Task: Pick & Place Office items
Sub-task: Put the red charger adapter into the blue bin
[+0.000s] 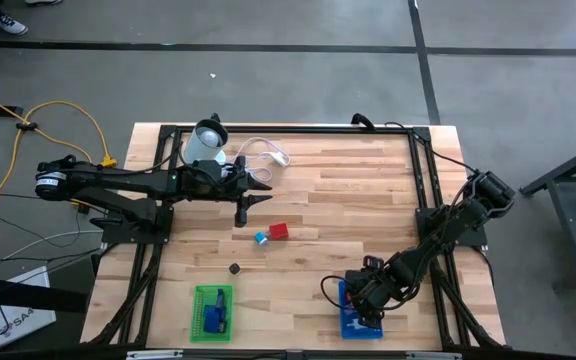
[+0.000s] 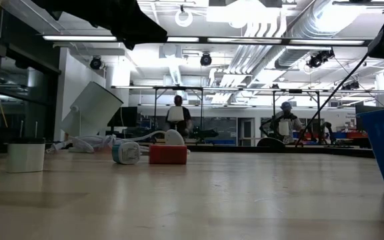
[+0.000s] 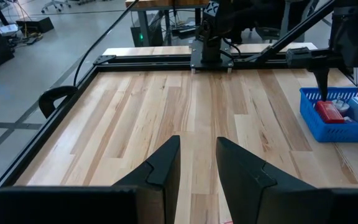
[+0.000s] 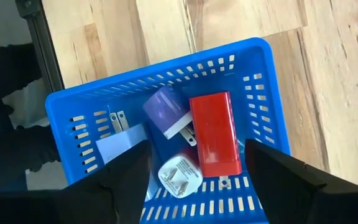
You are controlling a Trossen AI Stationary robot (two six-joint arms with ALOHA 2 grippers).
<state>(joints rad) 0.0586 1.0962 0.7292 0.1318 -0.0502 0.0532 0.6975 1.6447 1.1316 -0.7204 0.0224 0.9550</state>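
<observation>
A red block [image 1: 279, 231], a small blue-and-white piece [image 1: 261, 238] and a small dark-topped round piece [image 1: 235, 268] lie on the wooden table. They also show in the low view: the red block [image 2: 168, 155], the blue-and-white piece [image 2: 127, 152] and the round piece [image 2: 25, 155]. My left gripper [image 1: 249, 207] is open and empty, just beyond the red block, its fingers [image 3: 166, 165] a little apart. My right gripper [image 4: 194, 168] is open and empty above the blue basket [image 1: 352, 322], which holds a red charger [image 4: 215, 134], a purple one [image 4: 166, 112] and a white one [image 4: 180, 176].
A green basket [image 1: 200, 312] with a blue item stands at the near edge, left of the blue basket. A pale round container [image 1: 206, 142] and a coiled white cable [image 1: 264, 152] lie at the far left. A black frame [image 1: 423, 170] borders the table.
</observation>
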